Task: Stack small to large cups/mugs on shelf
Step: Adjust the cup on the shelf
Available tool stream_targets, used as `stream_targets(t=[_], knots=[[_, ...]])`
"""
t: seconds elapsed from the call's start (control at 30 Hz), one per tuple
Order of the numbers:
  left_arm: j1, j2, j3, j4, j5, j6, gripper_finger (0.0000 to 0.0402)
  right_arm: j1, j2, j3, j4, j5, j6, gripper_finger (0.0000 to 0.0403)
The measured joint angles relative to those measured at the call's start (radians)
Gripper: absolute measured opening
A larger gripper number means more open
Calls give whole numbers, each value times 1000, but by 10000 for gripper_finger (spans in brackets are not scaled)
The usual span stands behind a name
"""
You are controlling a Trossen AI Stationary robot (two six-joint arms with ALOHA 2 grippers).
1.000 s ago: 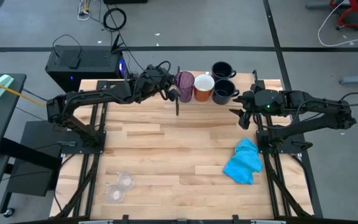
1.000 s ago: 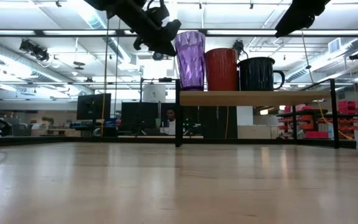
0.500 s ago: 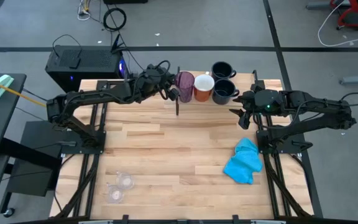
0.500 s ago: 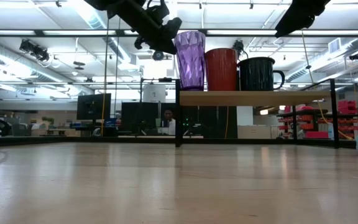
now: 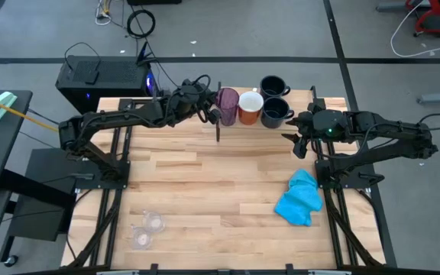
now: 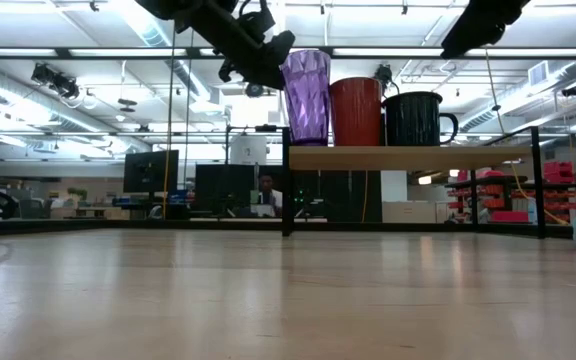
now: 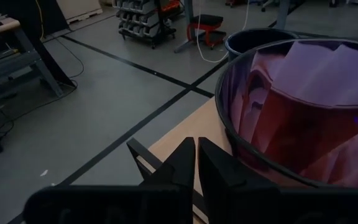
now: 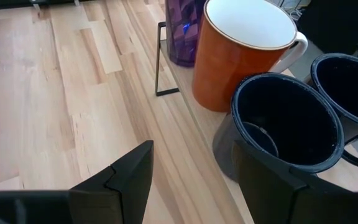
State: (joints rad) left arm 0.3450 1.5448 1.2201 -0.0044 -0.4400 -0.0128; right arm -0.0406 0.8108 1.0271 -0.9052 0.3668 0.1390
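Note:
On the shelf (image 6: 408,157) at the table's far edge a purple tumbler (image 5: 226,99), an orange mug (image 5: 250,107) and two navy mugs (image 5: 272,85) (image 5: 276,114) stand upright on their bases. My left gripper (image 7: 196,157) is shut, level with the tumbler's rim (image 7: 229,134) on its left side. My right gripper (image 8: 194,180) hangs open above the table, right of the shelf's mugs, its fingers short of the nearer navy mug (image 8: 284,124). Two small clear cups (image 5: 147,229) stand at the near left of the table. My left gripper's shut fingertips (image 6: 271,68) stand right against the tumbler's outer wall just below its rim (image 6: 286,62), coming level from the table's left. Whether they touch it I cannot tell. The tumbler stands upright on the shelf.
A bright blue cloth (image 5: 299,198) lies crumpled on the table's right side. The shelf's thin black upright (image 5: 218,126) stands just below the left gripper. A black box (image 5: 101,76) sits beyond the far left corner. Bare wood spreads over the table's middle (image 5: 220,183).

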Motion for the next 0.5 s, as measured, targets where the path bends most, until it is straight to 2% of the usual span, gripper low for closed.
stream_targets(t=[0.5], knots=[[0, 0, 0, 13, 19, 2, 26, 0, 0, 0, 7, 0, -1, 224]])
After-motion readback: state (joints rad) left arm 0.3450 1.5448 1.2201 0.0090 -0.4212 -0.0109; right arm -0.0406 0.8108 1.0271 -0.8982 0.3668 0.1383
